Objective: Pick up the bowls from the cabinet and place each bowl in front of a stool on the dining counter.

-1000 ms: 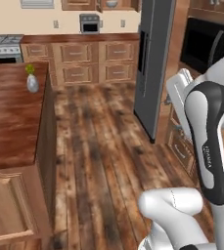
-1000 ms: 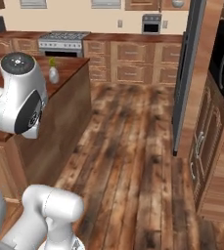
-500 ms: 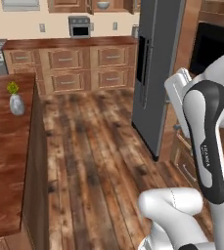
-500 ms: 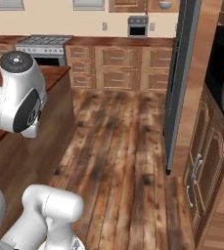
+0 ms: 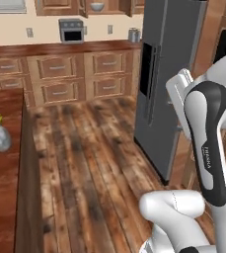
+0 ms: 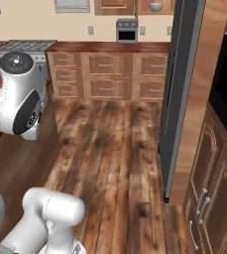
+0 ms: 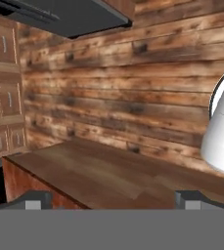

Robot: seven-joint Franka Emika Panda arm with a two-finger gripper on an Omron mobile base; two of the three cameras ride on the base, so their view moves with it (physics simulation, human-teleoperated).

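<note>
Zero bowls set on bench (image 5: 6, 197) | one bowl (image 5: 97, 6) on cabinet (image 5: 60, 6) shelf far across the room, high on the back wall; second unseen | claw (image 7: 111, 199) spread wide, empty | stools unseen | left: reach cabinet, fetch both, carry, place

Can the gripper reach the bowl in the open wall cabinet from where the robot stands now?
Probably not. The bowl sits high in the far cabinet, with the wood floor between; the open gripper holds nothing.
</note>
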